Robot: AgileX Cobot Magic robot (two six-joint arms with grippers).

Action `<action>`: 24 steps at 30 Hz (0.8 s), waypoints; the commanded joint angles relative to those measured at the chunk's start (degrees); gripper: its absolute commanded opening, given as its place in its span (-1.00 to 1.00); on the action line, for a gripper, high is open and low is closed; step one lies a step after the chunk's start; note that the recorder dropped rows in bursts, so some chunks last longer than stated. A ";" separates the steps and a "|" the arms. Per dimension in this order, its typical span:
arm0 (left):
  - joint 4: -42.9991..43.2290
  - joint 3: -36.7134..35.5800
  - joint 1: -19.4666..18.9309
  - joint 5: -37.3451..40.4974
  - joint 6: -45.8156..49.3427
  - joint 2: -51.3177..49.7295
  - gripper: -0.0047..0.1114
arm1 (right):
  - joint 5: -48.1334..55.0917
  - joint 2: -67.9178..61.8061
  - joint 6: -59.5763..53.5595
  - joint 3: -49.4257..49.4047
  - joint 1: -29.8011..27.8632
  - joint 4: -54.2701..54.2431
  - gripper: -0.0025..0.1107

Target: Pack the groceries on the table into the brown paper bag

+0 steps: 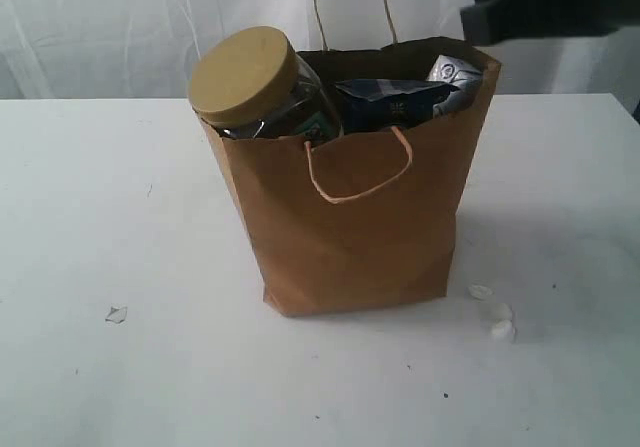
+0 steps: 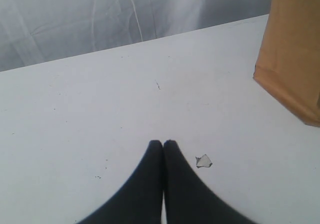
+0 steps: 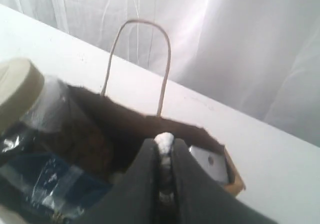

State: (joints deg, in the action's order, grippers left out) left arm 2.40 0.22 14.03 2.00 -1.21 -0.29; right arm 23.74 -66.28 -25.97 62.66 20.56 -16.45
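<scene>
Your right tool (image 3: 163, 145) is hanging just above the open mouth of the brown paper bag (image 1: 350, 237). Its jaws are standing narrow and pinching a small white lump (image 3: 164, 137); what that lump is cannot be told. The bag is standing upright on the worktop (image 1: 100, 217), directly beneath that tool, so the coming move is likely turning on going left across its mouth. The mouth's long axis is running left to right in the exterior view. The tan-lidded clear jar (image 1: 245, 72) is leaning out at the left end, the blue-ended spaghetti packet (image 1: 390, 102) is filling the middle, and the small white-blue packet (image 1: 452, 72) is sitting at the right end, nearest this tool. Your left tool (image 2: 163, 144) is hovering high over the worktop, jaws pressed together and empty, well apart from the bag.
</scene>
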 commanded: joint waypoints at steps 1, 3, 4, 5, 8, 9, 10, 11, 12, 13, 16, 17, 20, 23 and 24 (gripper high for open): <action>-0.75 -0.22 -0.17 -0.34 -0.02 0.29 -0.92 | 0.69 -6.95 -0.84 5.85 0.03 -0.03 -0.94; -0.75 -0.22 -0.17 -0.34 -0.02 0.29 -0.92 | 1.92 -9.72 -0.33 7.43 0.03 -0.03 -0.94; -0.75 -0.22 -0.17 -0.34 -0.02 0.29 -0.92 | 2.52 -11.12 -0.33 8.14 0.03 -0.03 -0.94; -0.75 -0.22 -0.17 -0.34 -0.02 0.29 -0.92 | 3.11 -12.28 -0.33 8.62 0.03 -0.03 -0.93; -0.75 -0.22 -0.17 -0.34 -0.02 0.29 -0.92 | 4.42 -14.52 -0.33 9.50 0.03 -0.40 -0.84; -0.75 -0.22 -0.17 -0.34 -0.02 0.29 -0.92 | 4.54 -15.07 -0.33 9.63 0.03 -0.79 -0.75; -0.75 -0.22 -0.17 -0.34 -0.02 0.29 -0.92 | 4.67 -15.46 -0.33 9.75 0.03 -0.96 -0.64; -0.75 -0.22 -0.17 -0.34 -0.02 0.29 -0.92 | 4.77 -15.66 -0.33 9.98 0.03 -1.09 -0.54; -0.75 -0.22 -0.17 -0.34 -0.02 0.29 -0.92 | 4.65 -15.79 -0.33 9.91 0.03 -1.09 -0.40; -0.75 -0.22 -0.17 -0.34 -0.02 0.29 -0.92 | 4.50 -15.92 -0.33 9.91 0.03 -1.09 -0.25; -0.75 -0.22 -0.17 -0.34 -0.02 0.29 -0.92 | 4.09 -15.92 -0.33 9.91 0.03 -1.09 0.04; -0.75 -0.22 -0.17 -0.34 -0.02 0.29 -0.92 | 4.09 -15.70 -0.33 9.91 0.03 -1.20 0.04; -0.75 -0.22 -0.17 -0.34 -0.02 0.29 -0.92 | 4.51 -14.39 0.50 9.91 -0.09 -1.31 0.01; -0.75 -0.22 -0.17 -0.34 -0.02 0.29 -0.92 | 6.98 -11.27 0.80 9.51 -0.35 -0.01 -0.05; -0.75 -0.22 -0.17 -0.34 -0.02 0.29 -0.92 | 7.79 -9.70 1.14 8.93 -0.77 0.42 -0.06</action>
State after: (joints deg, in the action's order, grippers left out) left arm 2.40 0.22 14.03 2.00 -1.21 -0.29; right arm 29.37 -80.03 -25.64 72.28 20.56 -17.50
